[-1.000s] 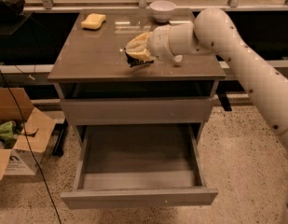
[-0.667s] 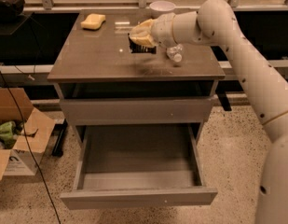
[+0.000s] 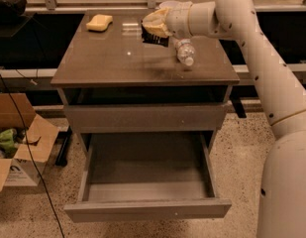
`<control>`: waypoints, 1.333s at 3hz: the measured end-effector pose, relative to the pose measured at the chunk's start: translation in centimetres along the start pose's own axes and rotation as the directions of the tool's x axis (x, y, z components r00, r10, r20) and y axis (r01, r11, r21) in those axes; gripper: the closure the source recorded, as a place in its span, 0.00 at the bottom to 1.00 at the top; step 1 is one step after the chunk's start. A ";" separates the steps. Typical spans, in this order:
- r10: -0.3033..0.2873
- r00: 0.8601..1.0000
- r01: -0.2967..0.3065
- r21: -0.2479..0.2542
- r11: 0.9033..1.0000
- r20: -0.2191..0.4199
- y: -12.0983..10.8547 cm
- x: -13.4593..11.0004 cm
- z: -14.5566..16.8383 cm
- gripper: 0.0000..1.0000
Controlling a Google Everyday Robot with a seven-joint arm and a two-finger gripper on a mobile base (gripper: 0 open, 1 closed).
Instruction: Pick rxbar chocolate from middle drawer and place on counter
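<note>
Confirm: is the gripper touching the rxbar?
Touching. The camera view shows the gripper over the back of the counter, opening to let go of the black rxbar.

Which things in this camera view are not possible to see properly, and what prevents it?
1. Camera view: the rxbar chocolate is partly covered by the gripper letting go of it, over the back of the counter. Its lettering is too small to read.
2. Camera view: the water bottle has its far end hidden behind the arm.
3. Camera view: the cardboard box is cut off by the left edge.
</note>
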State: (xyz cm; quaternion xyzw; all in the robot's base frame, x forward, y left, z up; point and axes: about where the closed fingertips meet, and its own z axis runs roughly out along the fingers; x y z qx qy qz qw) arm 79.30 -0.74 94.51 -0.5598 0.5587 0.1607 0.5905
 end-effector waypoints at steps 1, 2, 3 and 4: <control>0.000 1.000 0.000 0.000 1.000 0.000 0.0 0.0 0.0 0.58; 0.000 1.000 0.000 0.000 1.000 0.000 0.0 0.0 0.0 0.34; 0.000 1.000 0.000 0.000 1.000 0.000 0.0 0.0 0.0 0.11; 0.000 1.000 0.000 0.000 1.000 0.000 0.0 0.0 0.0 0.00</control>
